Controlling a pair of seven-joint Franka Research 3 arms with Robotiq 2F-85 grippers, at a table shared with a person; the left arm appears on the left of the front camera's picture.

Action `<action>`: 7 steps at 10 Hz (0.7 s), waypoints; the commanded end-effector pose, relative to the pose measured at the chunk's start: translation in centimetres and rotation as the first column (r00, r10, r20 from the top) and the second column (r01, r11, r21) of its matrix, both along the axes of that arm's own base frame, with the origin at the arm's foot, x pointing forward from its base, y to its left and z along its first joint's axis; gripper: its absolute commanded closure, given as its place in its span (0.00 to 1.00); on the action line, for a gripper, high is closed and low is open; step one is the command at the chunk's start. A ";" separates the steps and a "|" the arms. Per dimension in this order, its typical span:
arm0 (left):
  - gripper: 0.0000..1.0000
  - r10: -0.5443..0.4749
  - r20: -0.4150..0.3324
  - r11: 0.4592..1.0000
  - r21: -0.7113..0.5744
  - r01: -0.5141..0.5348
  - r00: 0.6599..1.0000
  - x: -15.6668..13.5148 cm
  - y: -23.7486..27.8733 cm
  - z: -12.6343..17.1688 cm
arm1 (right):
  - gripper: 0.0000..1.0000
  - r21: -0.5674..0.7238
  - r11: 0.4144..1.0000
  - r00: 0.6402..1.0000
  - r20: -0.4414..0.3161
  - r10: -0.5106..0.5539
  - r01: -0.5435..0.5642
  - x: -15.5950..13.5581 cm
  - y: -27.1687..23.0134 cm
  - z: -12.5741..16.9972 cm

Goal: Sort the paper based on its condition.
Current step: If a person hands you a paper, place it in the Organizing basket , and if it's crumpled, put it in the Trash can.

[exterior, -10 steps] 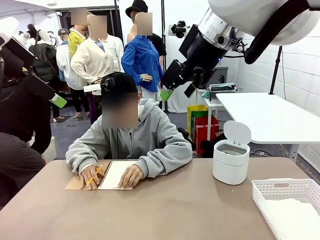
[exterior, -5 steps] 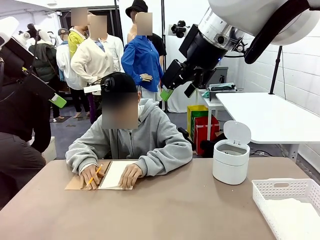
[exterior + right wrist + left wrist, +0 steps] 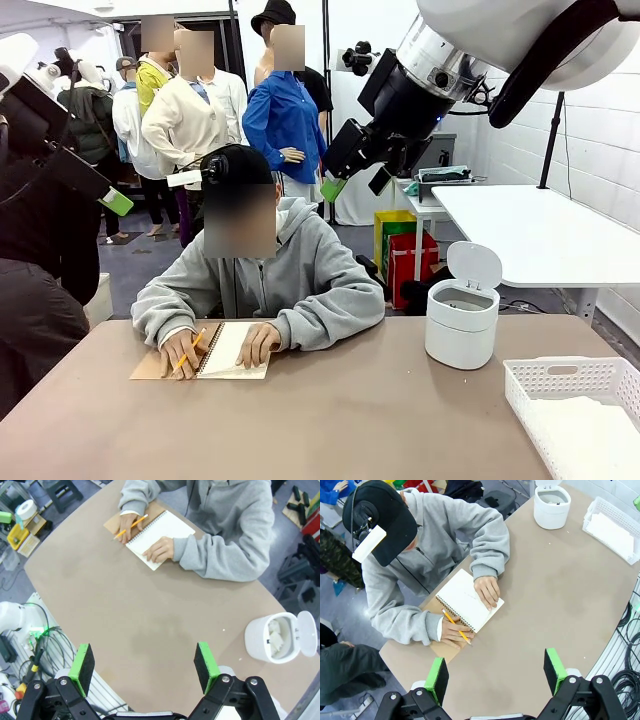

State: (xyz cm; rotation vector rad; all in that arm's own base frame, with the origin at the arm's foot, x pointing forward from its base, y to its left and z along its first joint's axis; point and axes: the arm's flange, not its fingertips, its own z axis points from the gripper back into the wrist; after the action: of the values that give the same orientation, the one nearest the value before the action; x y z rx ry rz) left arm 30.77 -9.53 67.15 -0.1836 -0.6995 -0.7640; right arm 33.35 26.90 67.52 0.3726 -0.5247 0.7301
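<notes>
Both arms hang high above the worktop (image 3: 330, 420). The left jaws gape wide with nothing between their green pads (image 3: 437, 680), and the right jaws are just as wide and just as empty, pads (image 3: 205, 664) well apart.

Across from them a person leans over a spiral notebook (image 3: 235, 352), a yellow pencil (image 3: 187, 352) in one hand (image 3: 178, 352) and the other hand (image 3: 258, 345) flat on the page.

The paper I can make out is already put away. Smooth sheets (image 3: 612, 532) lie in the white basket (image 3: 570, 378) at the robot's near right. Crumpled wads (image 3: 274, 636) sit in the round white bin (image 3: 461, 328), whose lid is up.

To my eye this is a wait for the next piece. Doing it well means holding off until the person's hands are off whatever comes. Then read its shape first: a wad for the bin, a flat sheet for the basket. The right arm looks handier for both. A flat sheet will probably be fiddly, so pinch it at an edge.
</notes>
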 end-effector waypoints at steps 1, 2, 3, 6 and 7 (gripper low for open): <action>0.00 -0.001 -0.002 1.000 -0.002 0.001 1.000 0.0 0.0 0.0 | 0.00 0.003 1.000 1.000 -0.002 -0.002 0.002 -0.1 -0.1 -0.2; 0.00 -0.001 -0.002 1.000 -0.002 0.001 1.000 0.0 0.0 0.0 | 0.00 0.003 1.000 1.000 -0.002 -0.002 0.002 -0.1 -0.1 -0.2; 0.00 -0.001 -0.002 1.000 -0.002 0.001 1.000 0.0 0.0 0.0 | 0.00 0.003 1.000 1.000 -0.002 -0.002 0.002 -0.1 -0.1 -0.2; 0.00 -0.001 -0.002 1.000 -0.002 0.001 1.000 0.0 0.0 0.0 | 0.00 0.003 1.000 1.000 -0.002 -0.002 0.002 -0.1 -0.1 -0.2; 0.00 -0.001 -0.002 1.000 -0.002 0.001 1.000 0.0 0.0 0.0 | 0.00 0.003 1.000 1.000 -0.002 -0.002 0.002 -0.1 -0.1 -0.2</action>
State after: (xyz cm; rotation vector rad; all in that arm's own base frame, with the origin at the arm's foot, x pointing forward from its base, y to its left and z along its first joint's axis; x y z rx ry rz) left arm 30.77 -9.53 67.15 -0.1836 -0.6995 -0.7640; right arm 33.35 26.90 67.52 0.3726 -0.5247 0.7301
